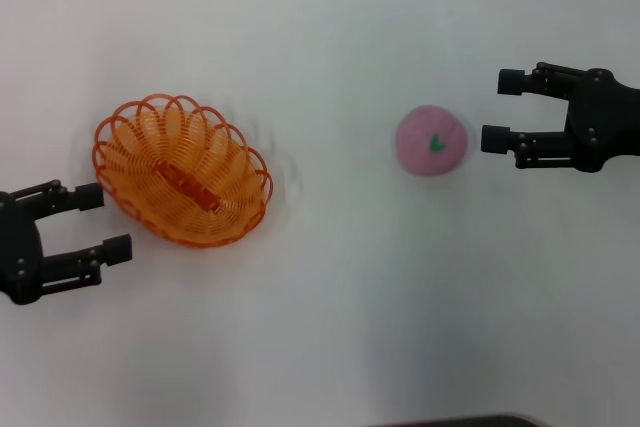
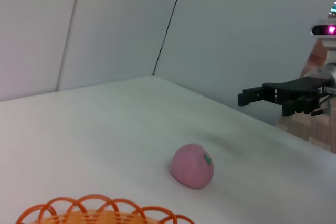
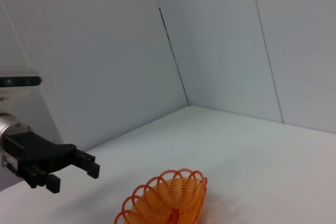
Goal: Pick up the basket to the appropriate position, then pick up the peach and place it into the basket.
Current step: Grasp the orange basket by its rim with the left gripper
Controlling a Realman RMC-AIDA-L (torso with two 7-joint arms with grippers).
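Note:
The orange wire basket (image 1: pixel 183 169) sits on the white table at the left, empty; it also shows in the left wrist view (image 2: pixel 100 212) and the right wrist view (image 3: pixel 167 200). My left gripper (image 1: pixel 103 222) is open, just left of the basket's near-left rim, apart from it. The pink peach (image 1: pixel 431 140) with a green leaf mark lies right of centre; it also shows in the left wrist view (image 2: pixel 193 166). My right gripper (image 1: pixel 502 110) is open, a short way right of the peach, fingers pointing at it.
The white table (image 1: pixel 330 307) stretches between basket and peach. Pale walls meet at a corner behind the table (image 2: pixel 157 51). A dark edge (image 1: pixel 470 420) shows at the table's near side.

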